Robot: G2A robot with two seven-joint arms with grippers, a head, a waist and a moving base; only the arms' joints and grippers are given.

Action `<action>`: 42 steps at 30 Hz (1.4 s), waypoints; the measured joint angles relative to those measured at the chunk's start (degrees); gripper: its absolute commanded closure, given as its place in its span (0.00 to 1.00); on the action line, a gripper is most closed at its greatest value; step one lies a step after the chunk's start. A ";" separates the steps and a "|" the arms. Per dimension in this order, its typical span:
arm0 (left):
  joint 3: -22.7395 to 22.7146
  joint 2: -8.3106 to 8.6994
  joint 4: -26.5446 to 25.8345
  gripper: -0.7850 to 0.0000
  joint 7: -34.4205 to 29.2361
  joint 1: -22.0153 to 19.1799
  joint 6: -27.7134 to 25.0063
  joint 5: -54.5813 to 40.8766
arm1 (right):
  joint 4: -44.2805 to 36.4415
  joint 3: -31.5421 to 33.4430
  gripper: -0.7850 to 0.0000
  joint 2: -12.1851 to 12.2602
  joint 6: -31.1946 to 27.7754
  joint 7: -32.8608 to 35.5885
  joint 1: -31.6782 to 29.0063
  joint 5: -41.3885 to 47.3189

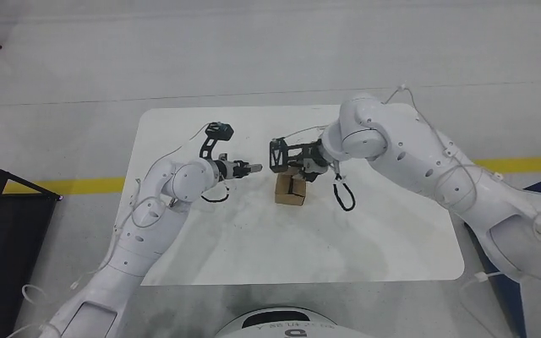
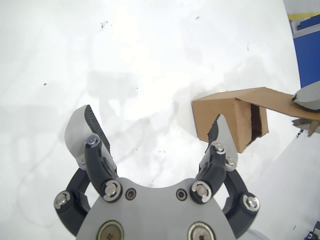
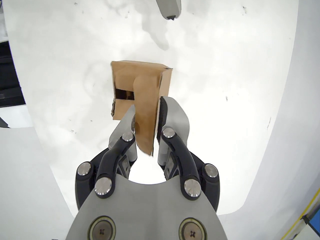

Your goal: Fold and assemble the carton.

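A small brown carton (image 1: 290,191) stands on the white table (image 1: 254,245) near its middle. In the right wrist view my right gripper (image 3: 147,112) is partly open around the carton's raised lid flap (image 3: 146,116), above the box body (image 3: 140,78). My left gripper (image 2: 155,126) stands open over bare table just beside the carton (image 2: 225,118), one fingertip (image 2: 216,128) close in front of its wall, not touching as far as I can tell. From the top view the left gripper (image 1: 250,168) sits a little left of the box. One end of the carton (image 2: 255,121) gapes open.
Table edges curve along the sides of the wrist views. A blue object (image 2: 308,51) stands off the table's side, and a yellow floor line (image 1: 76,185) runs under the table. Bare table lies in front of the carton.
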 measured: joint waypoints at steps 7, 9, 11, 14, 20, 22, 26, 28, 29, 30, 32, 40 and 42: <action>-0.62 0.25 -2.74 0.00 -0.55 1.41 0.84 0.52 | -0.29 2.83 0.58 2.00 -5.00 -4.70 -2.57 4.50; -0.98 0.28 -3.26 0.00 -0.12 1.76 0.88 -0.09 | -0.05 3.60 0.60 2.62 -5.58 -5.41 -3.61 4.47; -1.03 0.28 -3.53 0.00 -0.21 1.82 0.84 -0.38 | 0.15 4.06 0.65 2.99 -6.03 -6.57 -4.70 4.06; -0.82 0.27 -3.71 0.00 -0.88 1.57 0.70 -0.36 | 0.63 5.09 0.71 3.38 -6.15 -9.43 -6.15 2.61; 0.47 0.39 -3.55 0.00 -3.73 1.86 -1.15 0.64 | 0.01 7.49 0.67 4.02 -5.00 -17.20 -9.11 -6.10; 0.73 0.39 -3.47 0.00 -4.08 2.09 -1.73 0.13 | 0.13 7.85 0.68 4.16 -5.66 -19.36 -10.21 -8.66; 1.10 0.35 -3.31 0.00 -4.04 2.31 -2.08 -0.33 | 0.58 8.39 0.69 4.24 -6.53 -22.12 -11.65 -11.78; 1.31 0.33 -3.21 0.00 -3.95 2.34 -2.08 -0.39 | 0.19 8.93 0.67 4.24 -6.28 -23.53 -12.00 -13.85; 1.37 0.32 -3.17 0.00 -3.94 2.34 -2.10 -0.45 | -0.31 9.26 0.66 4.26 -6.23 -24.62 -12.16 -15.42; 1.45 0.32 -3.13 0.00 -4.02 2.35 -2.20 -0.57 | -0.91 9.73 0.67 4.30 -6.35 -26.76 -12.62 -17.87; 1.52 0.34 -3.11 0.00 -4.40 2.36 -2.43 -0.75 | -1.24 10.43 0.69 4.45 -6.40 -30.26 -13.59 -21.67; 1.47 0.44 -2.21 0.00 -4.80 2.09 -3.17 -1.13 | -0.70 11.75 0.71 4.72 -5.80 -35.97 -16.89 -29.61; 1.54 0.43 -1.91 0.00 -4.79 2.00 -3.30 -1.35 | -0.79 12.04 0.72 4.70 -5.63 -36.40 -17.29 -30.28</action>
